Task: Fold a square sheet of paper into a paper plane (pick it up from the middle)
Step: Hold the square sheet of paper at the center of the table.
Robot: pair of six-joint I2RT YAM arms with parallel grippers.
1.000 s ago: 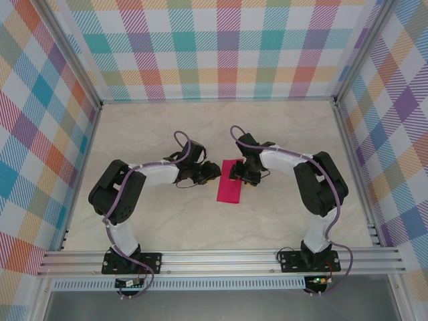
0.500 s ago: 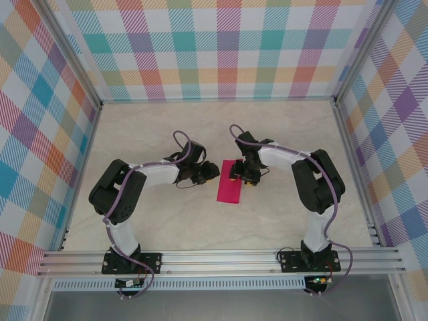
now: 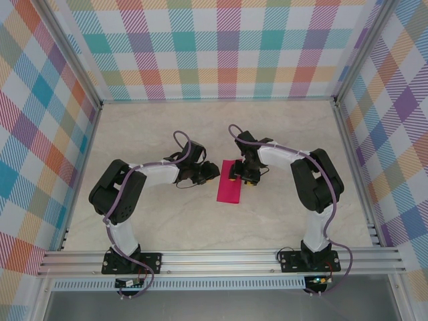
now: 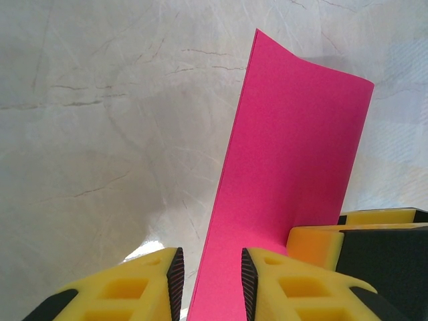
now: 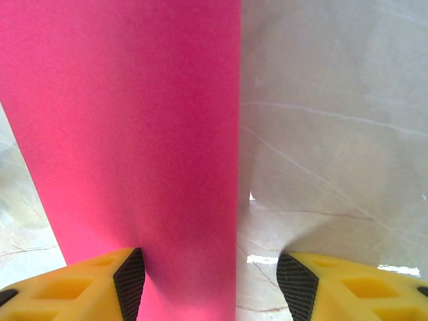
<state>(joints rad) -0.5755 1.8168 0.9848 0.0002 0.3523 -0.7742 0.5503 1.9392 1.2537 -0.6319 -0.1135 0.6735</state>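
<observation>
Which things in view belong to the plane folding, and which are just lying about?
Job: pink paper sheet, folded into a rectangle; left tool; right tool.
Not the job: marble table; plaid walls; metal rail.

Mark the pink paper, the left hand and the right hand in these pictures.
pink paper (image 3: 229,182), top external view, middle of the folded sheet.
left hand (image 4: 211,277), left wrist view, midway between its yellow fingertips.
right hand (image 5: 212,281), right wrist view, midway between its yellow fingertips.

Pale marble-look table (image 3: 167,127), one narrow folded magenta-pink sheet of paper (image 3: 229,190) on its middle.
</observation>
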